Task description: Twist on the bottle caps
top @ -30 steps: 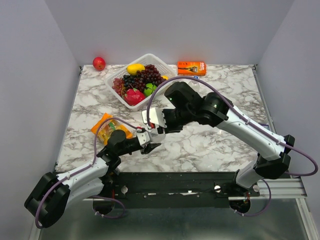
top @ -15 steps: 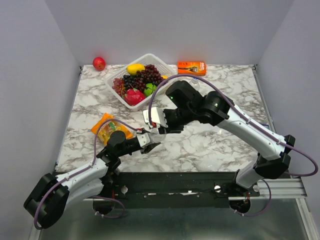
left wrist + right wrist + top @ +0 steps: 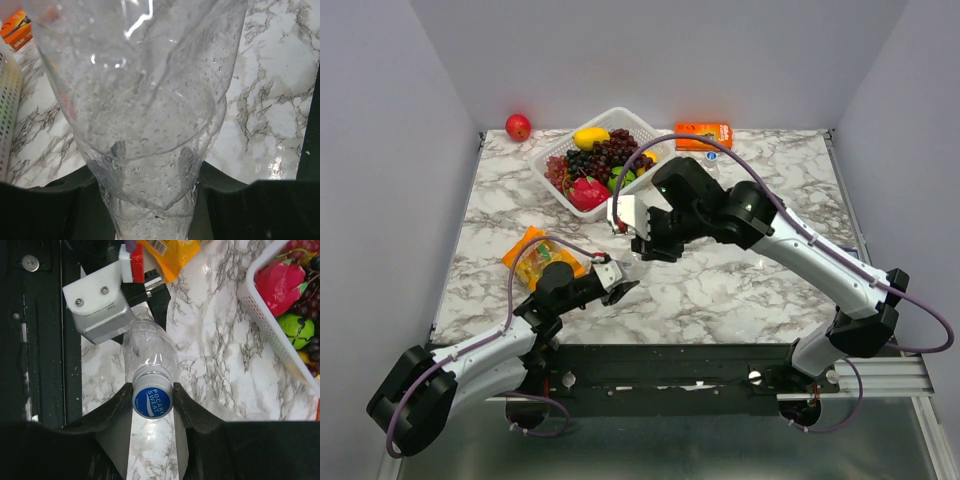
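A clear bottle (image 3: 148, 351) is held up in the air between my two grippers over the table's middle. In the left wrist view the bottle (image 3: 145, 95) fills the frame. My left gripper (image 3: 151, 154) is shut on its lower body, and the same left gripper (image 3: 617, 281) reaches in from the left. A blue cap (image 3: 152, 401) with white lettering sits on the bottle's neck. My right gripper (image 3: 152, 402) comes down from above, its fingers (image 3: 118, 407) pressed against both sides of the cap. In the top view the right gripper (image 3: 642, 250) hides the cap.
A white basket (image 3: 552, 150) of fruit stands at the back left, its rim (image 3: 270, 325) behind the bottle, to the left. An orange snack packet (image 3: 533, 256) lies left of the left gripper. An orange box (image 3: 703, 135) and a red apple (image 3: 518, 126) are at the back.
The right wrist has turned around the cap, and its white camera block has swung back toward the basket. The left arm and the bottle have hardly moved.
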Available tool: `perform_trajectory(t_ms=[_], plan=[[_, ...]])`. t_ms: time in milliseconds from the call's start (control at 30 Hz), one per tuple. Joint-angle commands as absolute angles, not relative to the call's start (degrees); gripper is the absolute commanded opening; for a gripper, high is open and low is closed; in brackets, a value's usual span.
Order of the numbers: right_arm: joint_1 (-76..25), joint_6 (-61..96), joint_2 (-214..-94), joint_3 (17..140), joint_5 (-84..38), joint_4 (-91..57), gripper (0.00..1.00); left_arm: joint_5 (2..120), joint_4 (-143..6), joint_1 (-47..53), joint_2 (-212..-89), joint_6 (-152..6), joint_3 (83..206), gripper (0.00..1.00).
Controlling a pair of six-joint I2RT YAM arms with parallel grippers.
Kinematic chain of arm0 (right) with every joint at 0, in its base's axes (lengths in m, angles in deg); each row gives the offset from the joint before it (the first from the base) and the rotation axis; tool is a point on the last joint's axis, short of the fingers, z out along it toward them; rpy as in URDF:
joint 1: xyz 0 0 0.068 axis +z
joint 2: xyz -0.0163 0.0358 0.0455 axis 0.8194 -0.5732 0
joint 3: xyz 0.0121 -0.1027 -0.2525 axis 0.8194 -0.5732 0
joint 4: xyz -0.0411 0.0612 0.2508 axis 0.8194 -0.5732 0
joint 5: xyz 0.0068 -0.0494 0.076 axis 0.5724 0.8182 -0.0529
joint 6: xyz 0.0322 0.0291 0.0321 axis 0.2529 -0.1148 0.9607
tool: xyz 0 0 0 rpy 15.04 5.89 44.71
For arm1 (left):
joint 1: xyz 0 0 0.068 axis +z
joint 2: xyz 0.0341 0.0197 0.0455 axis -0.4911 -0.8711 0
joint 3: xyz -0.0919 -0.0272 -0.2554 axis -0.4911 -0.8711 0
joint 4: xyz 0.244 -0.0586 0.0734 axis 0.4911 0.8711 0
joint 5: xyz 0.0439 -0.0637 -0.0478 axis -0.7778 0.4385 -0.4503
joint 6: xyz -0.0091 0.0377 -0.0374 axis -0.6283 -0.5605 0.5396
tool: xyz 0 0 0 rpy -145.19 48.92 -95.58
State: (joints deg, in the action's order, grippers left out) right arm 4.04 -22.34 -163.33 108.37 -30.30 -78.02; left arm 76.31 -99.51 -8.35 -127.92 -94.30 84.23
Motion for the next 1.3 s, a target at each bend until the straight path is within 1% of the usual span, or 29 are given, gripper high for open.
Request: perform_trajectory(t_ms=[0,67,233,433,500,567,633,667,767,933,967,1000,1067,1100,1200,1267], plan=[[2.2,-11.8,-166.9,107.3,-36.9,-84.8,0.33,64.3,-106.8,-8.6,-126.7,-93.9,89.8,0.00],[-0.2,-9.3,-168.4,107.8,-38.3,-84.8,0.33,63.5,-107.7,-8.6,-127.0,-94.8,89.8,0.00],[-1.1,-5.2,-169.7,107.6,-37.6,-83.3,0.33,63.3,-106.6,-8.6,-127.5,-92.9,89.8,0.00],[-1.1,-6.7,-170.8,111.3,-34.4,-82.9,0.33,65.7,-101.6,-8.7,-128.2,-93.2,88.1,0.00],[-1.1,-7.3,-171.0,112.7,-34.3,-82.5,0.35,65.7,-100.1,-8.7,-128.5,-94.1,87.6,0.00],[-1.1,-7.9,-171.1,113.6,-33.9,-82.4,0.40,66.4,-99.9,-8.7,-129.0,-94.2,87.5,0.00],[-1.1,-8.4,-171.2,115.1,-32.9,-82.5,0.41,66.9,-99.4,-8.7,-129.7,-94.0,88.0,0.00],[-1.0,-8.7,-171.3,115.7,-32.5,-82.7,0.45,67.1,-99.3,-8.7,-130.5,-93.7,88.2,0.00],[-1.1,-9.6,-171.6,118.3,-31.1,-83.5,0.50,67.5,-99.2,-8.6,-130.8,-92.9,88.3,0.00],[-1.1,-10.4,-170.7,118.9,-31.1,-84.0,0.56,68.3,-97.9,-8.7,-131.4,-91.7,88.7,0.00],[-1.0,-10.8,-170.5,119.0,-31.6,-84.3,0.58,68.3,-97.7,-8.6,-131.7,-91.3,88.7,0.00],[-1.1,-11.2,-170.3,119.3,-32.2,-85.1,0.64,68.6,-97.2,-8.7,-131.9,-91.3,89.1,0.00],[-1.0,-14.5,-169.8,120.1,-34.5,-86.7,0.71,69.7,-96.5,-8.7,-132.4,-91.3,89.4,0.00],[-1.0,-15.4,-169.5,121.2,-34.4,-87.6,0.77,70.3,-96.1,-8.7,-132.6,-91.7,89.6,0.00],[-1.1,-19.8,-167.3,120.1,-30.3,-87.1,0.84,73.6,-95.1,-8.7,-132.3,-93.1,89.9,0.00],[-1.1,-22.7,-165.9,118.6,-26.7,-86.6,0.86,75.2,-95.0,-8.7,-132.2,-93.7,89.8,0.00]])
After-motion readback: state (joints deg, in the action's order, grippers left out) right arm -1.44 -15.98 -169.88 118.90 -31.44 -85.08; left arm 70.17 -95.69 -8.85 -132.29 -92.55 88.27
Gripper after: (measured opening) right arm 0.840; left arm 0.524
